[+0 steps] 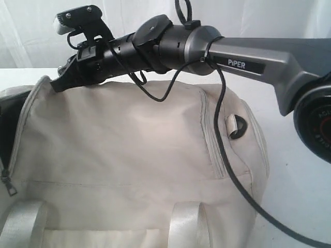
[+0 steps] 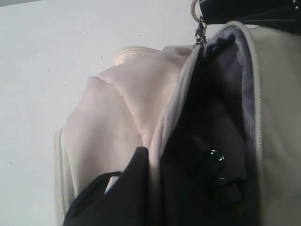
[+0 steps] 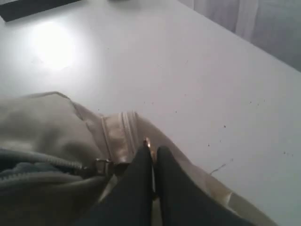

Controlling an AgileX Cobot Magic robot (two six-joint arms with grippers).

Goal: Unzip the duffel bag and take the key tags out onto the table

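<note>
The cream duffel bag [image 1: 129, 150] fills the lower exterior view, lying on the white table [image 1: 302, 181]. Its zip is partly undone and the mouth gapes dark at its left end [image 1: 9, 124]. My right gripper [image 1: 62, 82] reaches across the bag's top to its far left corner. In the right wrist view this gripper [image 3: 153, 153] is shut on the zip pull [image 3: 147, 142], just past the slider [image 3: 99, 167]. My left gripper [image 2: 160, 157] pinches the bag's opened edge [image 2: 181, 108], one finger [image 2: 136, 188] outside and the other in the dark grey-lined interior. The key tags show dimly inside.
The right arm [image 1: 248, 59] and its black cable [image 1: 227, 155] cross over the bag. A second zip pull [image 1: 8, 183] hangs at the bag's left end, near two webbing handles [image 1: 189, 227]. White curtain stands behind the table.
</note>
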